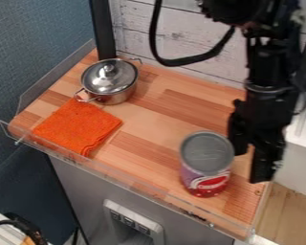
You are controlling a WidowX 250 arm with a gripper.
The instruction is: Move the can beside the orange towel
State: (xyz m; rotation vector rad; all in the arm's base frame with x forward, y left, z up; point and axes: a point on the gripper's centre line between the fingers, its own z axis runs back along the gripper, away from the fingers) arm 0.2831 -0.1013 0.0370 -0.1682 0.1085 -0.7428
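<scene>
The black gripper (250, 155) hangs at the right side of the wooden counter, just right of the can, with its two fingers apart and nothing visible between them. Upright near the counter's front right stands the can (206, 162), with a grey top and a red and purple label. An orange towel (78, 125) lies folded flat on the left part of the counter, well away from the can.
A lidded metal pot (109, 80) stands behind the towel, close to it. Along the front and left edges of the counter runs a low clear rim (117, 174). Bare wood (149, 129) lies between towel and can. A white panelled wall rises behind.
</scene>
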